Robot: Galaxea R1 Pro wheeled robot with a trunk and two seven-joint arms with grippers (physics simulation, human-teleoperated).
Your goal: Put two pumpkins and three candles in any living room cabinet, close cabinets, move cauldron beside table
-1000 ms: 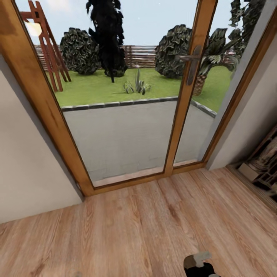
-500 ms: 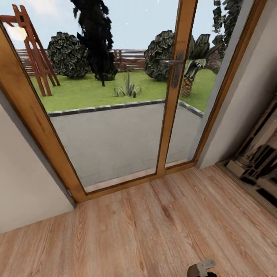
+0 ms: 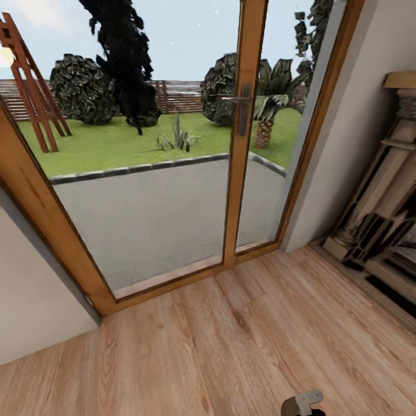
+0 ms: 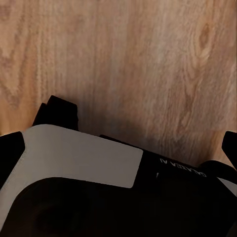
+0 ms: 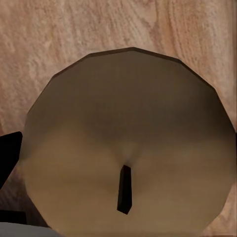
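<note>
A candle (image 5: 128, 143) looms very close in the right wrist view, its pale round top and dark wick facing the camera, above the wood floor. My right gripper is shut on it, with one black finger (image 5: 10, 158) at its side. A small part of the right arm (image 3: 301, 403) pokes in at the head view's lower edge. In the left wrist view, my left gripper's dark fingertips (image 4: 231, 145) sit far apart with nothing between them, over my own white and black body (image 4: 79, 158) and the floor. The pumpkins, cabinet and cauldron are out of view.
A wood-framed glass door (image 3: 245, 133) with a lever handle stands ahead, with a garden behind it. An ornate beige fireplace (image 3: 381, 202) stands at the right wall. A pale wall (image 3: 34, 312) is at the left. Plank floor (image 3: 219, 346) stretches in front of me.
The whole head view has slid left, so the camera has turned right. More of the fireplace shows at the right now. The arm tip stays at the lower edge.
</note>
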